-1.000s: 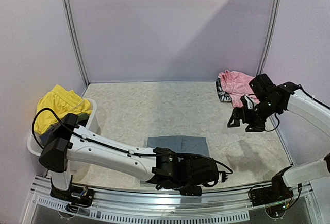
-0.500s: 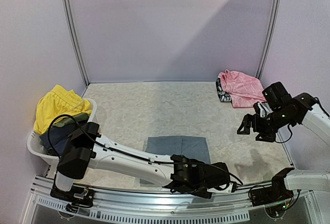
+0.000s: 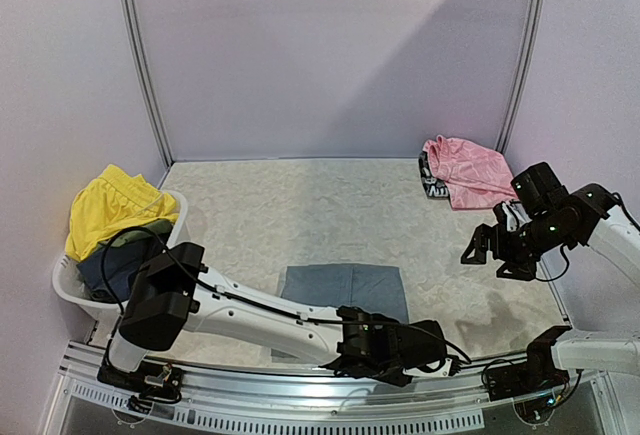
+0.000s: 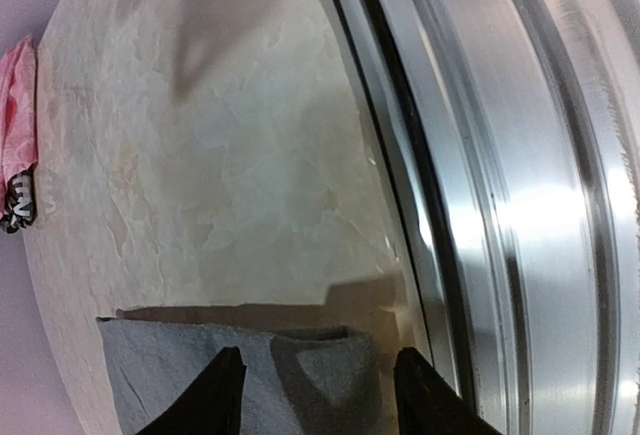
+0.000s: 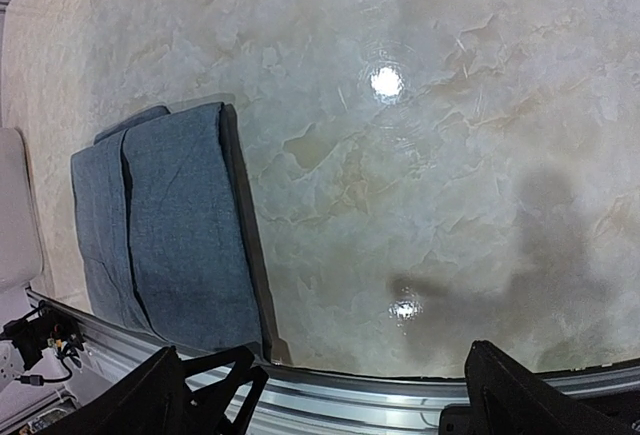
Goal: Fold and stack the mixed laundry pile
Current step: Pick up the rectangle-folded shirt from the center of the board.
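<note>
Progress looked early, I'd say. One grey garment (image 3: 345,290) lay folded at 6 o'clock by the near edge. The left gripper (image 4: 318,360) straddled its corner, jaws partway apart, and I couldn't tell if it was pinching. The right gripper (image 3: 492,253) hovered at 3 o'clock, jaws spread wide and empty. Yellow shorts (image 3: 110,200) and dark pieces (image 3: 105,267) sat heaped in the tub (image 3: 66,290) at 9 o'clock. The pink piece (image 3: 468,170) lay crumpled at 1 o'clock. Most of the job was left.

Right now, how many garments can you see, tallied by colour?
grey garment: 1
pink garment: 1
yellow garment: 1
dark blue garment: 1
olive-green garment: 1, mostly hidden
black-and-white garment: 1
Total: 6
</note>
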